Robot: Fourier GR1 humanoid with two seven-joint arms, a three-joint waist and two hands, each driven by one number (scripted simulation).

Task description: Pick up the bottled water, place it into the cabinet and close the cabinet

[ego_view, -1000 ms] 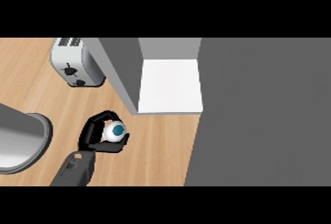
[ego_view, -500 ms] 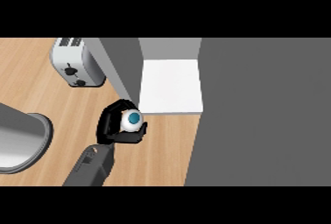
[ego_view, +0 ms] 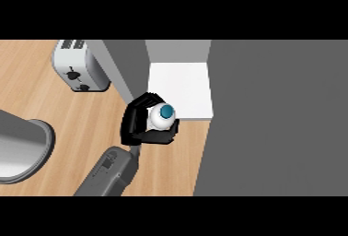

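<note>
The bottled water (ego_view: 162, 115), white with a teal cap, is seen from above and stays upright. My left hand (ego_view: 138, 125) is shut on it, wrapping it from the left, with fingers over its far side and the thumb on the near side. The bottle sits at the front left corner of the cabinet's white shelf (ego_view: 183, 85), overlapping its edge. The cabinet's left side wall stands just left of the shelf. My right hand shows nowhere in the view.
A silver toaster (ego_view: 80, 65) stands at the back left on the wooden counter (ego_view: 75, 115). A large grey round vessel (ego_view: 20, 150) fills the left edge. The open grey cabinet door (ego_view: 275, 120) covers the right side.
My left hand has carried the bottle up and to the right, from the open counter to the front edge of the cabinet shelf.
</note>
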